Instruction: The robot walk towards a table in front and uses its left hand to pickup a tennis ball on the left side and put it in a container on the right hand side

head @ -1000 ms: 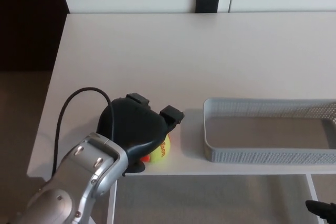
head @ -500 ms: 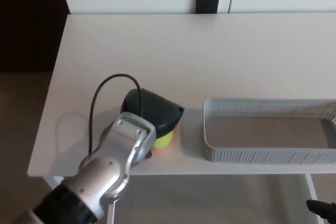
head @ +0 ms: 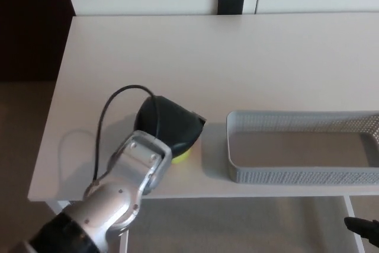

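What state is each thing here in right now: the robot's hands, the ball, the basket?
left hand: shut on the tennis ball, covering most of it.
tennis ball: held low near the front edge of the table; only a yellow sliver shows.
container: upright on the table, empty.
right hand: only a dark tip shows at the picture's corner; open or shut cannot be told.

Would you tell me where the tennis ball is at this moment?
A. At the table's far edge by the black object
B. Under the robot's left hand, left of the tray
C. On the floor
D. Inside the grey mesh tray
B: only a yellow sliver of the tennis ball peeks out beneath the left hand, left of the empty grey mesh tray.
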You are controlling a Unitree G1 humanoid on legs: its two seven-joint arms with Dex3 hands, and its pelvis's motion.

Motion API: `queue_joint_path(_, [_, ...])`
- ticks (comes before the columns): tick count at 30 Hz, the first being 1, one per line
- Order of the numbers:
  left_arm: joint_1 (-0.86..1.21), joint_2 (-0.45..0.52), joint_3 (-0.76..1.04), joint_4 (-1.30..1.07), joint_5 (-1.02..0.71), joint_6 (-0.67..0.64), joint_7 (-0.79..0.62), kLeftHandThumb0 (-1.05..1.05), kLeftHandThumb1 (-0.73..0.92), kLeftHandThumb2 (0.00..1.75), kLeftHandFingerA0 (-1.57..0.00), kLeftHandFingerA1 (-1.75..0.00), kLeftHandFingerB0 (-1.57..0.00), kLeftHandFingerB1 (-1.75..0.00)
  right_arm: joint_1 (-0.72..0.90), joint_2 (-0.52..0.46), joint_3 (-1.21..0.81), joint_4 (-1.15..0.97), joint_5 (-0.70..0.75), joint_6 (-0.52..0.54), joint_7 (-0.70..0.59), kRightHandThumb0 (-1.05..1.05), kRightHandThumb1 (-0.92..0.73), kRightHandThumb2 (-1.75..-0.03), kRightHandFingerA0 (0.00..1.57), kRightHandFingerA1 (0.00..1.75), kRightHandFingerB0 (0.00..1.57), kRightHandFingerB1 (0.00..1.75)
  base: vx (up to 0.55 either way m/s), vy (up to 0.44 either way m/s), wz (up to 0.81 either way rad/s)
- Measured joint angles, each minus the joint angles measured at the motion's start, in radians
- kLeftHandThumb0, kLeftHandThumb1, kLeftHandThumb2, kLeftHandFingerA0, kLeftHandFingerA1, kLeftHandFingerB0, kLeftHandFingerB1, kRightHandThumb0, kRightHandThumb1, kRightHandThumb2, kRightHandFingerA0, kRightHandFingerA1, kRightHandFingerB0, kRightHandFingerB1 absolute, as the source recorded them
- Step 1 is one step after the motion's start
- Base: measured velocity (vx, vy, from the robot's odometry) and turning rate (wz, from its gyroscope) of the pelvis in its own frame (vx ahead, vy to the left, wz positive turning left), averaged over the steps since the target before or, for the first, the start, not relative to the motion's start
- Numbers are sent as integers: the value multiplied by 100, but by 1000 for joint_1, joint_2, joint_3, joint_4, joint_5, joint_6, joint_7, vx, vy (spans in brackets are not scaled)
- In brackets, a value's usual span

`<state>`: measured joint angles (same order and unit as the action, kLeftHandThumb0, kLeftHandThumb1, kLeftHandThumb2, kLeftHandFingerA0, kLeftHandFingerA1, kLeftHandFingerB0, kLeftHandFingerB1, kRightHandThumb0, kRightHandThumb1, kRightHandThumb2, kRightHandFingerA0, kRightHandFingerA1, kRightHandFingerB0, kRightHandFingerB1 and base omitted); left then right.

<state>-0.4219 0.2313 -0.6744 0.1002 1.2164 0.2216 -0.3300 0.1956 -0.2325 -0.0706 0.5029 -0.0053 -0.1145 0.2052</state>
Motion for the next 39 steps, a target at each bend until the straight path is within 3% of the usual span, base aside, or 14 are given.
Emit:
queue_joint_path(4, [22,-1,94,-103,-68,-33,25,-31,84,66,-74,-167,-73,-72,-2,0,4,0,0,0,1,-32,-58,-57,63,45,33,35,0,0,0])
queue_joint_path(6, [22,-7,148,-170,-110,-47,31,-28,88,66,-74,-171,-66,-100,-2,-1,5,1,-1,-1,1,-32,-58,-57,63,45,33,35,0,0,0])
queue_joint_path(7, [20,-13,172,-205,-129,-52,32,-25,82,67,-82,-170,-62,-145,-2,-1,6,3,-1,-1,1,-32,-58,-57,62,44,33,35,0,0,0])
queue_joint_path(8, [15,-20,196,-238,-147,-57,34,-25,82,67,-82,-170,-62,-145,-2,-2,6,4,-2,-1,1,-32,-58,-57,62,44,33,35,0,0,0])
queue_joint_path(10, [-3,-34,235,-294,-182,-73,45,-30,82,67,-85,-168,-76,-108,-2,-3,6,9,-2,-1,1,-41,-46,-73,58,55,29,45,0,0,0])
queue_joint_path(13, [-54,-59,269,-365,-222,-89,55,-28,81,69,-85,-174,-69,-131,-3,-4,6,26,-2,-1,2,-40,-46,-73,58,56,30,45,0,0,0])
queue_joint_path(14, [-64,-66,270,-376,-229,-90,55,-24,75,69,-96,-173,-80,-57,-3,-4,6,31,-2,-2,2,-41,-46,-75,56,55,28,45,0,0,0])
queue_joint_path(15, [-73,-79,267,-388,-238,-92,56,-31,57,99,-122,-134,-73,-70,-3,-4,7,36,-4,-2,2,-34,-58,-57,61,43,34,35,0,0,0])
queue_joint_path(17, [-77,-103,251,-402,-243,-94,56,-31,57,99,-122,-134,-73,-70,-2,-6,10,40,-7,-2,1,-34,-58,-57,61,43,34,35,0,0,0])
queue_joint_path(18, [-77,-114,241,-404,-244,-95,56,-28,78,63,-86,-175,-72,-119,-2,-7,11,42,-8,-2,1,-34,-57,-57,61,44,34,35,0,0,0])
queue_joint_path(19, [-78,-125,229,-403,-244,-96,57,-28,78,63,-86,-175,-72,-119,-2,-8,13,44,-10,-3,1,-34,-57,-57,61,44,34,35,0,0,0])
queue_joint_path(20, [-79,-132,217,-398,-244,-98,58,-32,78,66,-89,-173,-83,-56,-2,-8,13,46,-11,-3,0,-34,-57,-57,63,44,34,35,0,0,0])
queue_joint_path(27, [-87,-208,107,-247,-244,-105,80,-32,79,67,-79,-149,-82,-53,0,-7,19,48,-20,-4,-3,-33,-57,-57,63,44,34,35,0,0,0])
queue_joint_path(39, [-144,-290,12,-39,-223,-104,130,-28,77,65,-89,-166,-76,-52,-33,-7,27,48,-26,-5,-2,-32,-57,-57,63,45,37,36,0,0,0])
